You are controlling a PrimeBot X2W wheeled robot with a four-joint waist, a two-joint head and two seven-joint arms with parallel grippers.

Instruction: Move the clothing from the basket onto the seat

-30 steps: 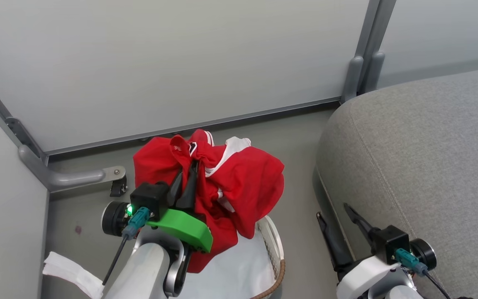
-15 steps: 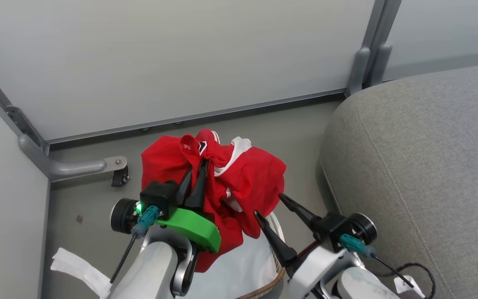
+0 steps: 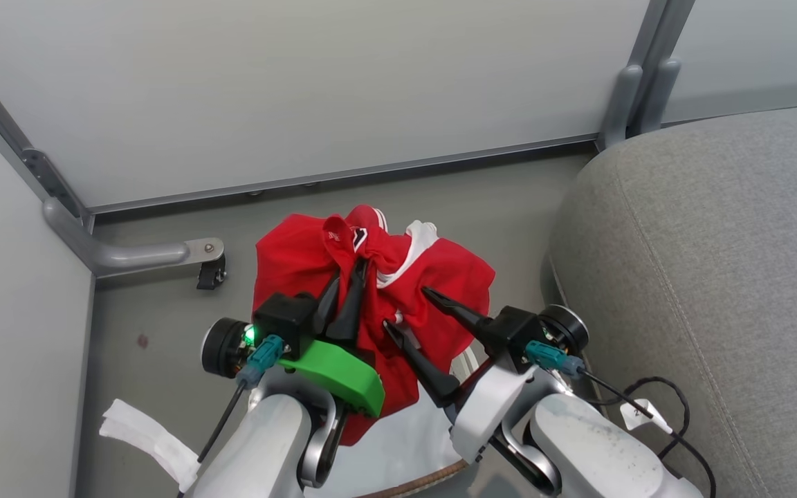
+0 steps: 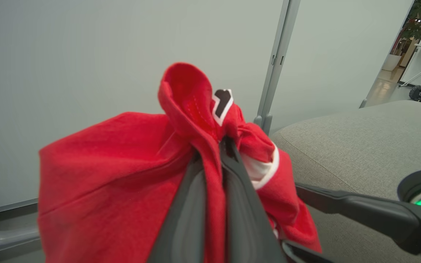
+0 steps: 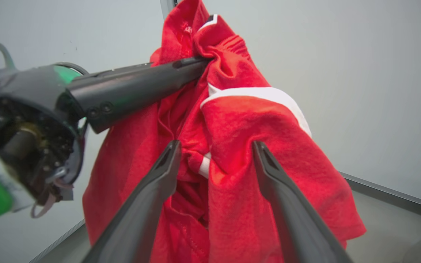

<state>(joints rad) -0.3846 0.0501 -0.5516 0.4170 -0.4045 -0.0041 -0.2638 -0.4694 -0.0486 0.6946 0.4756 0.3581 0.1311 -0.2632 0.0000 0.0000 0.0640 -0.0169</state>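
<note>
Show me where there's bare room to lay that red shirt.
The grey fabric sofa cushion at right lies bare. The grey floor between it and the wall rail is free. Crowded: above the white perforated basket, where left hand and right hand meet the red striped garment.

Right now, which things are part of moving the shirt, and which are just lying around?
Part of the job:
red shirt, pinched by the left tool
right tool, open, close to the shirt
basket below it
sofa seat

Just lying about:
white rag on the floor
metal foot of the wall panel
</note>
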